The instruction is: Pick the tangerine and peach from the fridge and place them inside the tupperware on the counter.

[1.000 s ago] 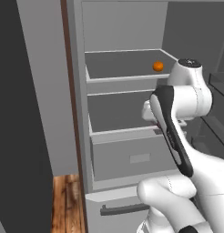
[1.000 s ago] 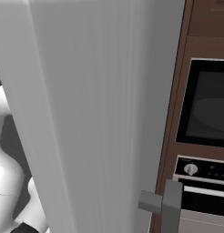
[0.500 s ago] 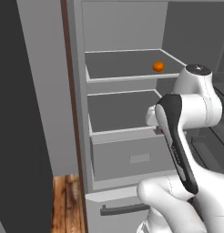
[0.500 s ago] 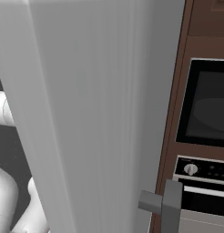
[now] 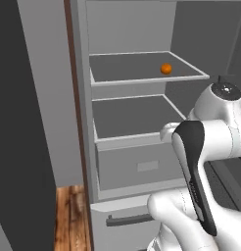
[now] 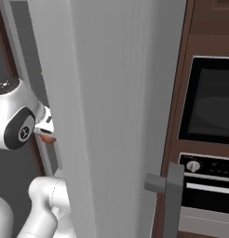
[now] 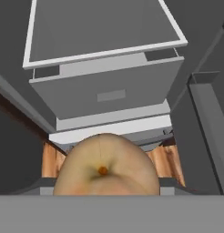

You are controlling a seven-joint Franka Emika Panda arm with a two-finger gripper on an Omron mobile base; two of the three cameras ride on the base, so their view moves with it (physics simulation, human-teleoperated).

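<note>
The fridge (image 5: 142,112) stands open in front of me. My arm has swung back and to the right in the last second, away from the shelves. That means I am carrying fruit out. The peach (image 7: 107,170) sits big and close in my hand view, and my fingers (image 7: 45,184) are closed on its two sides. The tangerine (image 5: 165,68) is alone on the top shelf, well apart from me. I think it comes next, after the peach goes in the tupperware.
</note>
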